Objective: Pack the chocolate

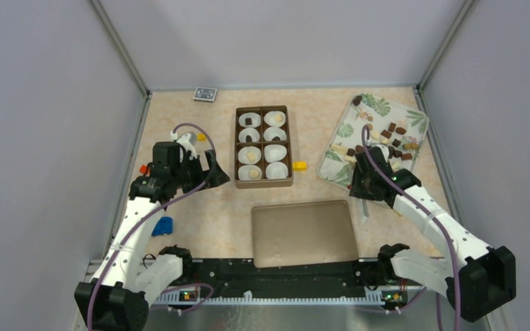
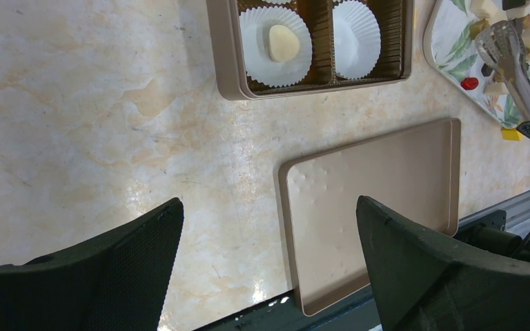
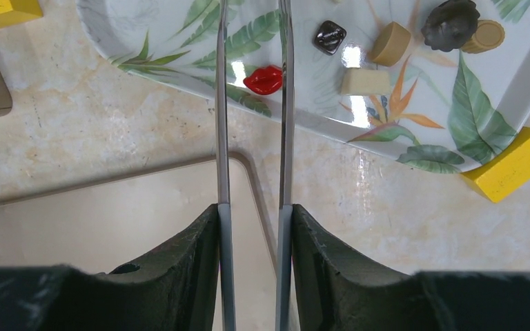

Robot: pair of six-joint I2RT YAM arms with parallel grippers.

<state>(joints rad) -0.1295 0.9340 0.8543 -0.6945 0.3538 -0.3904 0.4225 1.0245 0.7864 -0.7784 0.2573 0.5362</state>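
Your right tool [image 3: 254, 214] pinched the tongs [image 3: 222, 103] across the near rim of the leaf-print tray [image 3: 317, 123]; your left tool [image 2: 269, 205] hung spread above the bench [image 2: 76, 103].

Light: bright, even and diffuse, from above; pale enclosure walls [image 1: 34, 103] uniformly lit.

Shadows: soft and short, lying close under the arms on the table [image 1: 193, 207] in the top view.

Glare: milky sheen across the table and the brown lid [image 2: 379, 179] in the left wrist view. In the right wrist view, hard white spots on the leaf-print tray [image 3: 455, 117], on a dark chocolate [image 3: 330, 36] and along the tongs [image 3: 222, 103].

Focus: left claw [image 2: 269, 207] and right claw [image 3: 252, 210] loom dark and slightly soft at the near edge; the surfaces beyond are sharp.

Resolution: top view coarse; small pieces on the far-right tray barely resolved.

Distortion: top view wide, wall rails splaying outward toward the near corners.
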